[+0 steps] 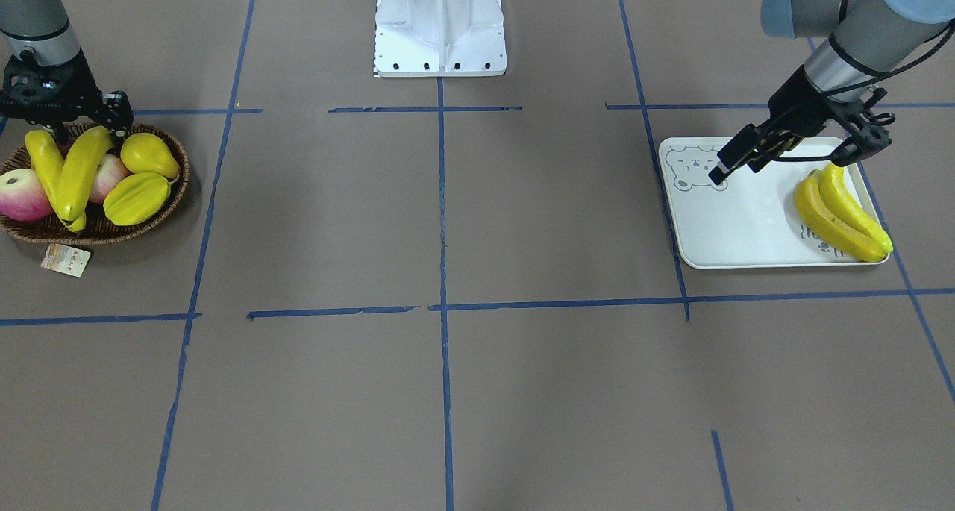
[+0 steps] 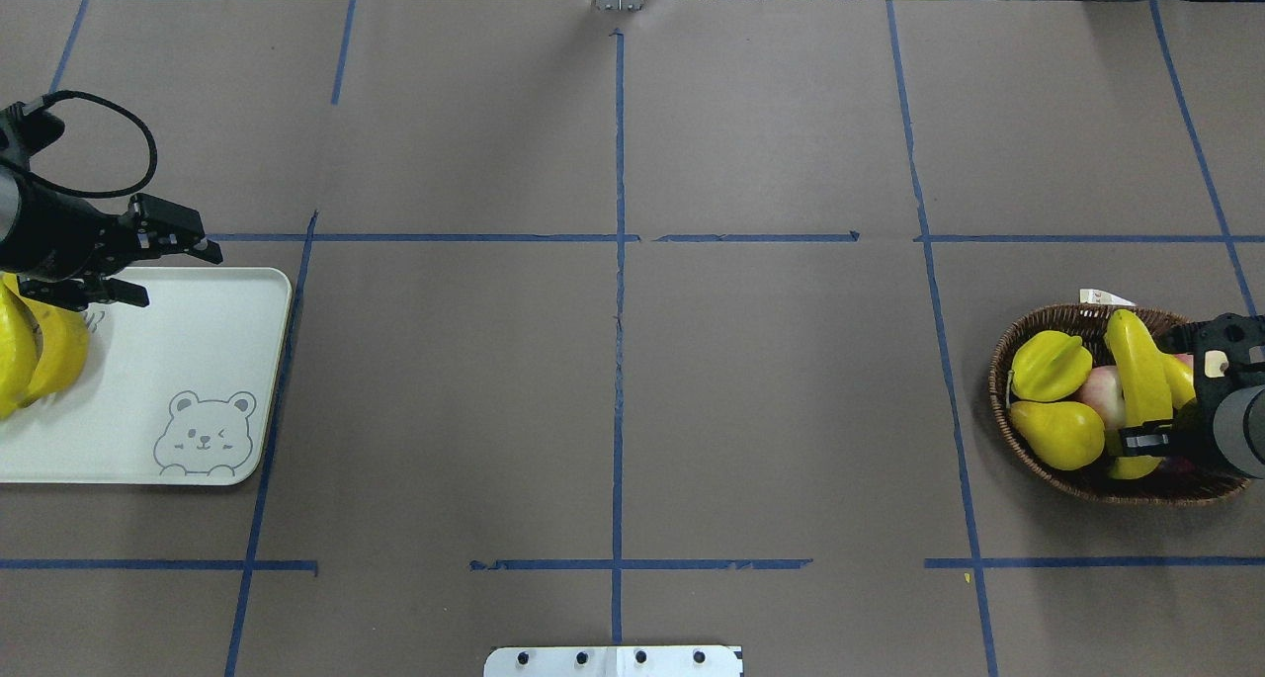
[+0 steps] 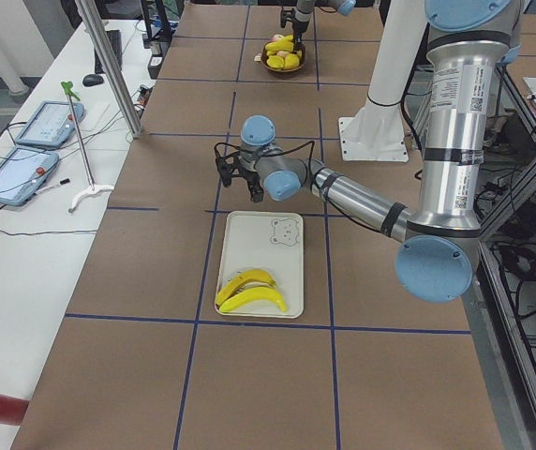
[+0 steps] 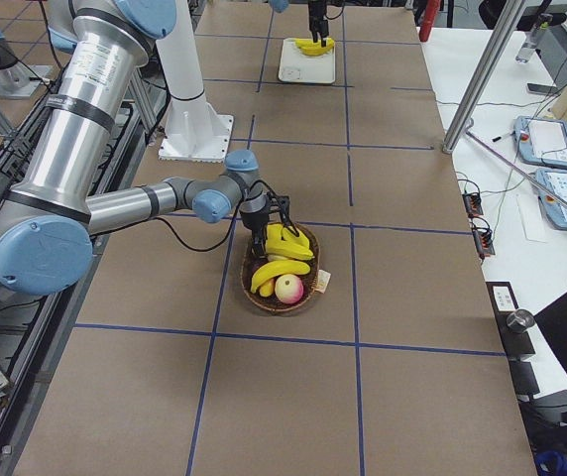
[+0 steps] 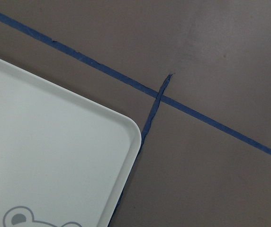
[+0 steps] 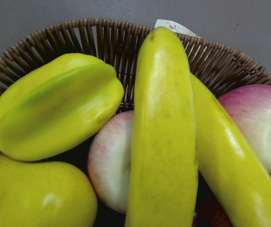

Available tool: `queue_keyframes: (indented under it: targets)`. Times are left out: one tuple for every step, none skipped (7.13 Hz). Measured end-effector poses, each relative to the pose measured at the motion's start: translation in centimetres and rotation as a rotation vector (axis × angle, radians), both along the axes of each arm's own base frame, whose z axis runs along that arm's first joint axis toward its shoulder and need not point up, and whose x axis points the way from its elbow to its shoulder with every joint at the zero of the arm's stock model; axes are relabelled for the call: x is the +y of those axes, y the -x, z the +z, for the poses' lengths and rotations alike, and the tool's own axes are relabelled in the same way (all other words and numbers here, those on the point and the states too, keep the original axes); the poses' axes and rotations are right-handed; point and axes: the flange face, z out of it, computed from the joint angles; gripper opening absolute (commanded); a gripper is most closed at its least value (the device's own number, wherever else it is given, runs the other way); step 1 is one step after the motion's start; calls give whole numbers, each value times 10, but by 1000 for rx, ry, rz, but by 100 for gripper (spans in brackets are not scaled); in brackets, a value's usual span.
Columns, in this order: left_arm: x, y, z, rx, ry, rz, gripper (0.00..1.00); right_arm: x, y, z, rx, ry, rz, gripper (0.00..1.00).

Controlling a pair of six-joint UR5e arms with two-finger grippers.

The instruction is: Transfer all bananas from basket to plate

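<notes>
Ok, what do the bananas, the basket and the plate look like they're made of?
Bananas: likely plastic, glossy with sharp highlights. Basket: woven wicker, brown strands visible. Plate: probably smooth matte plastic or melamine, evenly pale with a moulded rim.
</notes>
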Motion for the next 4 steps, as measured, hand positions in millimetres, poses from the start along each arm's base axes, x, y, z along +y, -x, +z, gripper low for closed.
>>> queue_keyframes:
  targets:
    - [0,0,0,0,1,0,100,0,0,0,0,0,-1,17]
    - [0,0,0,0,1,0,100,0,1,0,-2,-1,0,10]
    - [0,0,0,1,0,0,100,-1,1,-4,-11,-5,0,6]
    - [0,0,-1,1,0,0,100,-1,-1,-14,-31,-13,-1,4]
